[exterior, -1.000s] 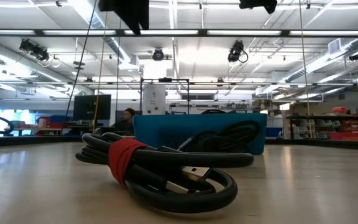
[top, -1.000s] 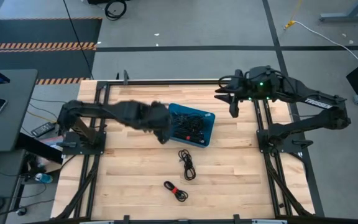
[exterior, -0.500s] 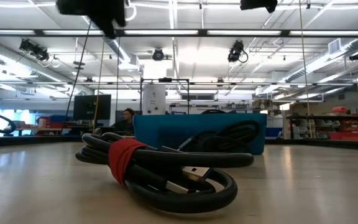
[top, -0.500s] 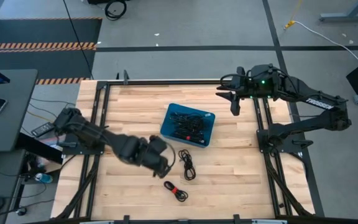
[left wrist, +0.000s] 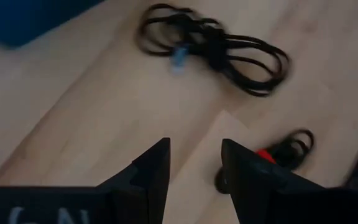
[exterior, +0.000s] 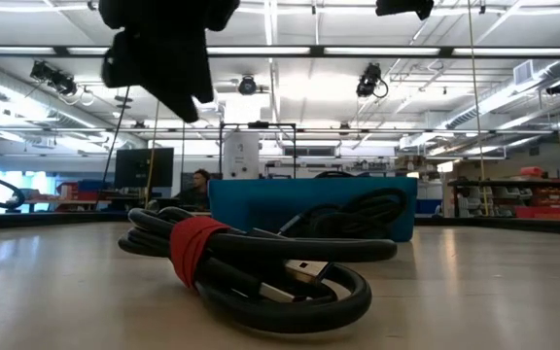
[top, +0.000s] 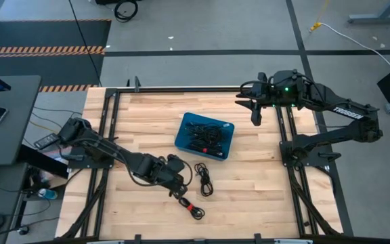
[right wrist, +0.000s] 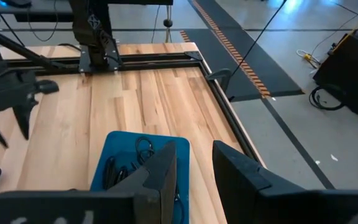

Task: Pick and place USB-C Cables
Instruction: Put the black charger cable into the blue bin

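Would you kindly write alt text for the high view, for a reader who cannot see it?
Seen from above, the left gripper reaches over a wooden table, near a cable with a red tie and a loose black cable. A blue bin of cables sits mid-table; the right gripper waits at the far right edge.

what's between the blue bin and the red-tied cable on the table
In the high view, another loose black cable lies between the blue bin and the red-tied cable; the left pincer hovers beside it.
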Robot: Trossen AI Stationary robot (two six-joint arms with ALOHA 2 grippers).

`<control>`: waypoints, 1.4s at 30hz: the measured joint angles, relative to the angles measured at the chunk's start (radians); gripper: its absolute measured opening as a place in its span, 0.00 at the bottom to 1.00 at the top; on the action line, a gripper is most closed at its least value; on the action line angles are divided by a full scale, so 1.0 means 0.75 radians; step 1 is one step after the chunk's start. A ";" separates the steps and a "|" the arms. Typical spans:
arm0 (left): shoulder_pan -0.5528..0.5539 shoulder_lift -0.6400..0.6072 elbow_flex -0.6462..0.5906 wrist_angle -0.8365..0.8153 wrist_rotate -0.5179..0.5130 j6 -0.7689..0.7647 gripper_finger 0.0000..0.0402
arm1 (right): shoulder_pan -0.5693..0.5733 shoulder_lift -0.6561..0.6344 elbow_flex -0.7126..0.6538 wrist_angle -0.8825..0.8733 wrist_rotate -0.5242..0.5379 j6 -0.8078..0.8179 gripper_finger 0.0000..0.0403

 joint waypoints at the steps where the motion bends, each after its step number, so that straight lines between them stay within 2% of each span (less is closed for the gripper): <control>1: 0.007 0.000 -0.006 0.029 0.026 0.055 0.38 | 0.000 0.000 0.000 0.000 0.000 0.000 0.27; 7: 0.025 0.001 -0.009 0.032 0.131 0.287 0.38 | 0.000 0.000 0.000 0.000 0.000 0.000 0.27; 12: 0.026 0.015 -0.009 0.029 0.161 0.346 0.39 | 0.000 0.000 0.000 -0.001 0.000 0.000 0.27; 19: 0.025 0.064 -0.009 0.035 0.254 0.340 0.53 | 0.000 0.000 0.000 0.000 0.000 0.000 0.27; 26: 0.023 0.107 -0.009 0.135 0.304 0.463 0.66 | 0.000 0.000 -0.001 -0.002 0.021 0.000 0.27; 36: -0.016 0.201 -0.009 0.164 0.450 0.480 0.65 | -0.010 0.000 -0.001 -0.016 0.034 -0.001 0.27; 42: -0.033 0.238 -0.008 0.263 0.454 0.466 0.65 | -0.032 0.000 -0.001 -0.020 0.042 -0.013 0.27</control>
